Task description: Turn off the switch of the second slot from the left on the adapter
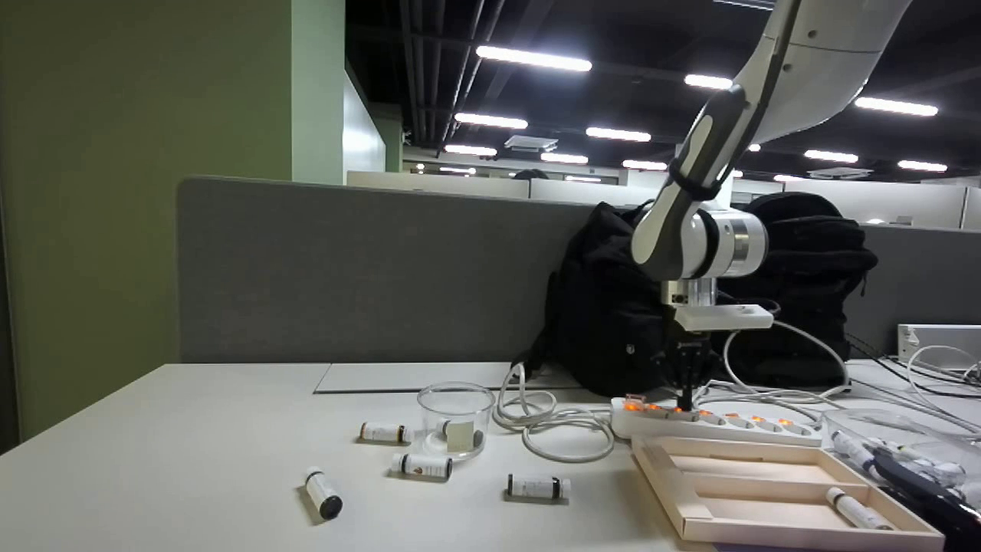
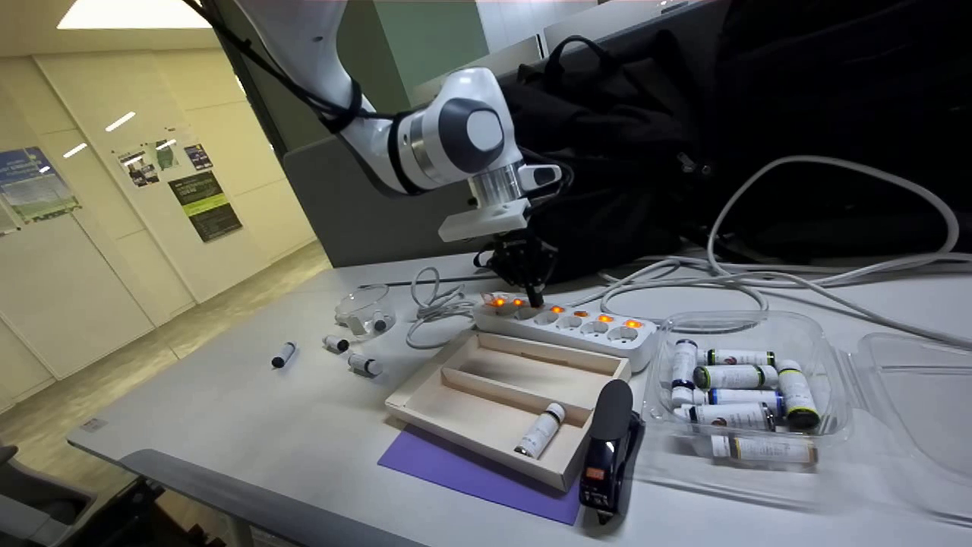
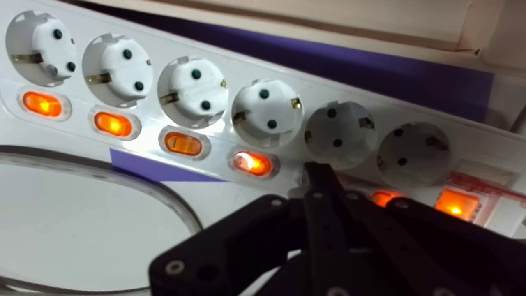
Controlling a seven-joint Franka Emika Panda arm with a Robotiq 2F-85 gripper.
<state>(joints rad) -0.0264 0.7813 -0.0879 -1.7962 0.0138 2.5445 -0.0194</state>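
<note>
The gripper [image 2: 536, 300] is pointing its pinched-together, empty fingers [image 3: 317, 181] at the second-slot rocker switch [image 1: 677, 409] of the power strip [image 2: 563, 338], presumably making a slim pusher.

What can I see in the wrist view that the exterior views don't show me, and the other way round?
Only the wrist view: metal clips inside the sockets, too small to make out elsewhere, and a purple patch peeking out along the switch side of the white power strip.

Only the exterior views: the white arm, black backpacks, labelled bottles and a clear cup.

Shared by all: the power strip with its orange switches, the black claw, and the wooden tray, of which the wrist view catches only part.
</note>
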